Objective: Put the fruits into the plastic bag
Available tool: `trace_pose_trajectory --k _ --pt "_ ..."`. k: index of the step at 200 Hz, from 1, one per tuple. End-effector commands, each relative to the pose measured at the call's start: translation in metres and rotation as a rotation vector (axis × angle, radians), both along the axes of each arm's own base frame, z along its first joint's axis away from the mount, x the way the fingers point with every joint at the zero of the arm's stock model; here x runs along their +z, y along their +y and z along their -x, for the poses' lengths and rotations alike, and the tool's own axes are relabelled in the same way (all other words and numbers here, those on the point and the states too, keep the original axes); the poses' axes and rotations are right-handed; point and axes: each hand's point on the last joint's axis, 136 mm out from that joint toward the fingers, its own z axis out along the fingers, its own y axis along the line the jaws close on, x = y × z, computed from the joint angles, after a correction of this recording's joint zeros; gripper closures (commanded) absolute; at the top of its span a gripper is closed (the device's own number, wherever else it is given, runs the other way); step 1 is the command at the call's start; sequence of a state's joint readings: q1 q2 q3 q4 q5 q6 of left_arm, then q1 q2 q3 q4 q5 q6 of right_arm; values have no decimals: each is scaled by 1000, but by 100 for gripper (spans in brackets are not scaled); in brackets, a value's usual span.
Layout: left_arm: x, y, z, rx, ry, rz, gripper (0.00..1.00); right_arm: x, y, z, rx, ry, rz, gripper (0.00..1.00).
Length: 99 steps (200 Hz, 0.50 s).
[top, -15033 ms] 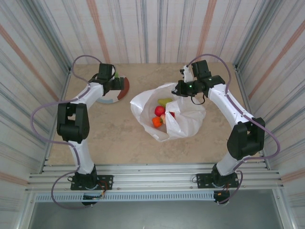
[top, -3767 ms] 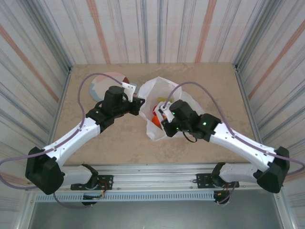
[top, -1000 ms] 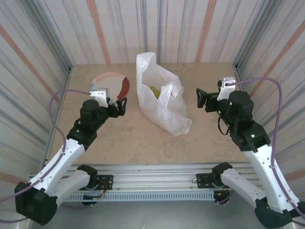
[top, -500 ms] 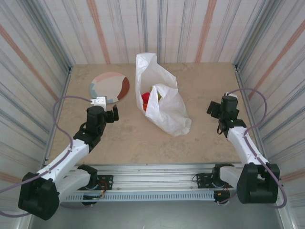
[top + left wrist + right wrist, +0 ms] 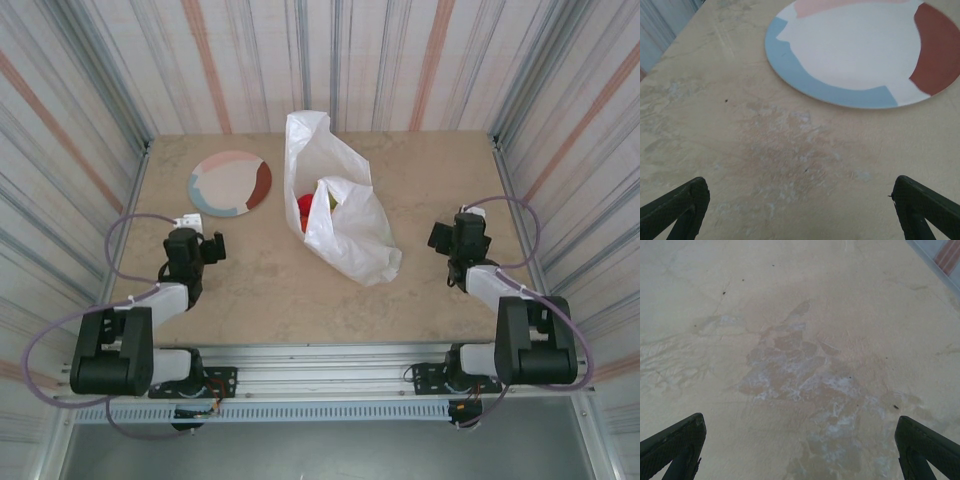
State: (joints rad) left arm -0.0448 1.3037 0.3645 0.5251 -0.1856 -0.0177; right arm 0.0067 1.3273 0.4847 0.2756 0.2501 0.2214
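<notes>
Evidently the job looks done: fruits [image 5: 306, 207] sit inside the plastic bag [image 5: 350, 225] on the surface [image 5: 270, 290], the plate [image 5: 230, 183] bare, so left gripper [image 5: 207, 246] and right gripper [image 5: 441, 237] rest wide open, empty, well apart from it.

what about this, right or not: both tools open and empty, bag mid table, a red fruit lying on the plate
Not quite: in the top external view the plate is bare and the red fruit sits inside the plastic bag. The rest holds.
</notes>
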Motion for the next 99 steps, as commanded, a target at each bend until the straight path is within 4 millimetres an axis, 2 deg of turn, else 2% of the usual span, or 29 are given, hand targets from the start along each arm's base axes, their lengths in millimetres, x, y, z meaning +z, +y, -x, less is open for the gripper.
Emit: trace_pose_trajectory --k 1,21,27,38,52,65,78,87,99 --pt "28 -12 -24 -92 -149 -5 1 11 5 -17 46 -70 33 1" --pt "4 -16 -33 -117 -124 10 1 17 9 -26 76 -124 47 1" --pt "7 -17 -39 -134 -158 -12 1 20 12 -28 93 -150 47 1" --pt "2 -23 -36 -161 -88 11 1 24 16 -31 124 -191 48 1" --pt "3 -26 -39 -186 -120 3 1 25 17 -34 143 -209 61 1" --pt "1 -27 -37 -191 -91 14 1 19 17 -34 160 -245 52 1" --pt "3 -26 -39 -186 -104 9 1 0 16 -34 163 -237 37 1" --pt "1 -27 -37 -190 -92 13 1 7 14 -38 155 -276 47 1" --pt "2 -27 -38 -189 -97 10 1 1 14 -36 161 -224 16 1"
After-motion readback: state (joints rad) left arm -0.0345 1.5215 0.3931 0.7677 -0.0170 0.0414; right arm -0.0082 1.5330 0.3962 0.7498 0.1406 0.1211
